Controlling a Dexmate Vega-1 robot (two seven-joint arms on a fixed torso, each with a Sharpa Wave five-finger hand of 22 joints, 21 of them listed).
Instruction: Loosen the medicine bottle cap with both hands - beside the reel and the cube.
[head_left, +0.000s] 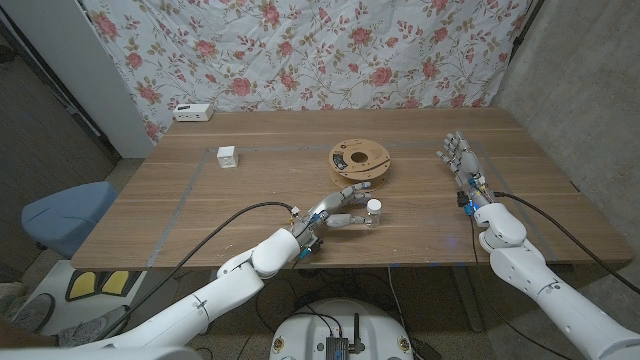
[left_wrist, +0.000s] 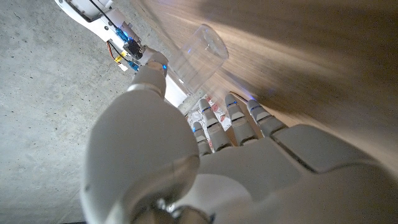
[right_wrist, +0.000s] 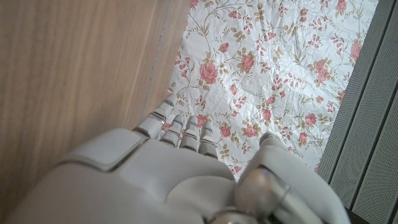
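Note:
A small clear medicine bottle (head_left: 373, 210) with a white cap stands upright near the table's front middle. My left hand (head_left: 338, 211) reaches it from the left and is open around it, thumb on one side and fingers on the other. In the left wrist view the thumb (left_wrist: 151, 73) lies against the side of the bottle (left_wrist: 198, 57) and the fingertips (left_wrist: 231, 111) are clear of it, nearer its cap end. My right hand (head_left: 457, 156) stands at the right of the table with its fingers apart, holding nothing and well away from the bottle.
The wooden reel (head_left: 360, 160) lies just behind the bottle. A small white cube (head_left: 227, 157) sits at the back left. A white box (head_left: 192, 112) rests at the table's far left edge. A blue chair (head_left: 62, 214) stands left of the table.

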